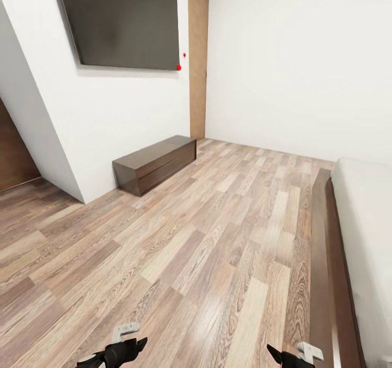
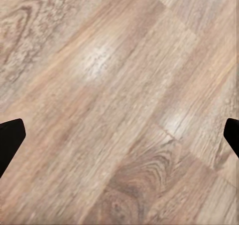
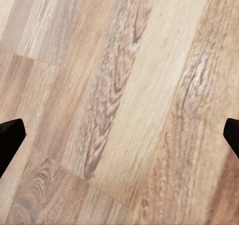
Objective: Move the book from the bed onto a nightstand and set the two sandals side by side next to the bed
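I am in the bedroom, looking down across a light wood-plank floor (image 1: 207,248) toward white walls. On the wall (image 1: 109,117) ahead to my left hangs a large dark television screen (image 1: 122,19), with two small red dots (image 1: 178,67) at its lower right corner. Below it, against the foot of that wall, stands a long low dark brown dresser (image 1: 155,164). Just past the screen a tall light-brown wooden door panel (image 1: 198,57) fills the corner where the two white walls meet. At the far left edge a dark reddish-brown wooden surface (image 1: 13,155) shows beyond the wall's corner.

The bed (image 1: 362,232) runs along the right edge of my head view: its pale mattress lies on top, and the dark brown frame rail (image 1: 329,270) borders it on the floor side. The stretch of mattress I can see is bare; the book and the sandals are not on the part of the bed or the floor that I see.

My left gripper (image 1: 130,346) and my right gripper (image 1: 286,354) sit low at the bottom edge of the head view, both dark with pale brackets, well apart from each other and over the planks. In the left wrist view the left gripper's two dark fingertips (image 2: 10,140) stand at opposite edges with only floor between them, so it is spread wide and holds nothing. The right wrist view shows the same: fingertips (image 3: 10,137) far apart, nothing between them but wood grain.
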